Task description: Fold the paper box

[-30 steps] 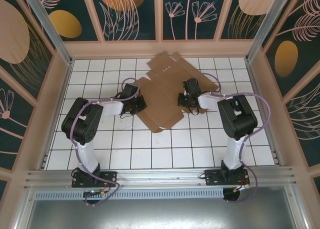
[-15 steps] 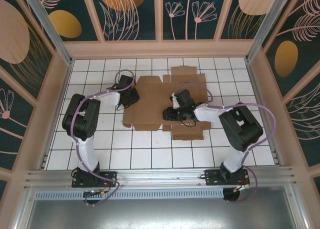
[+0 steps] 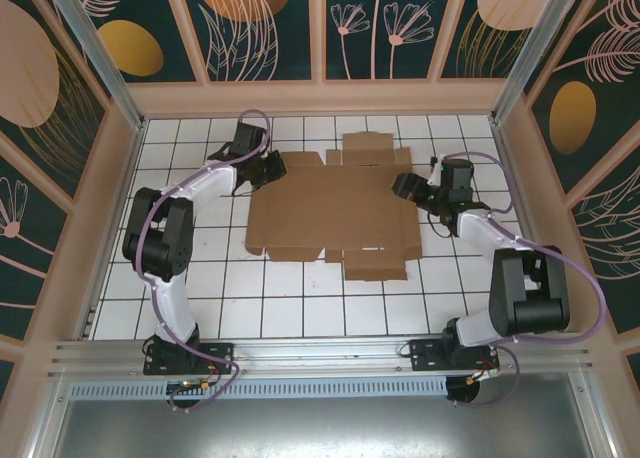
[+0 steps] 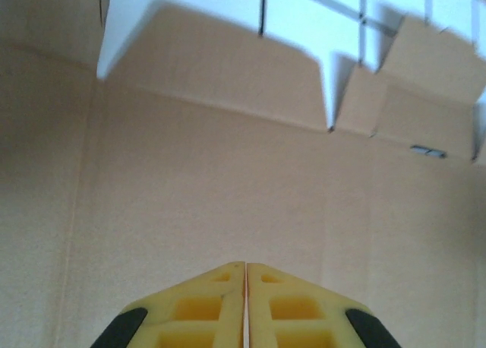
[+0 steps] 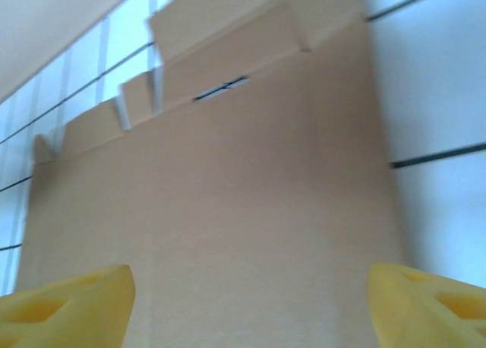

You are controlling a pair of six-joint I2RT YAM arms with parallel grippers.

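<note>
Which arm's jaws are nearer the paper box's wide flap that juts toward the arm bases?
Right. The right arm holds its open jaws at the right edge of the paper box, just beyond that flap; the left arm has shut jaws at the far left corner.

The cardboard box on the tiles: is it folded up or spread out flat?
Spread flat. The paper box lies as one open sheet on the tiles, flaps sticking outward, no walls raised.

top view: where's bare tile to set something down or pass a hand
Free: the white tiled table between the flat brown cardboard box sheet and the arm bases. Crowded: the sheet's side edges, at the left gripper and right gripper.
</note>
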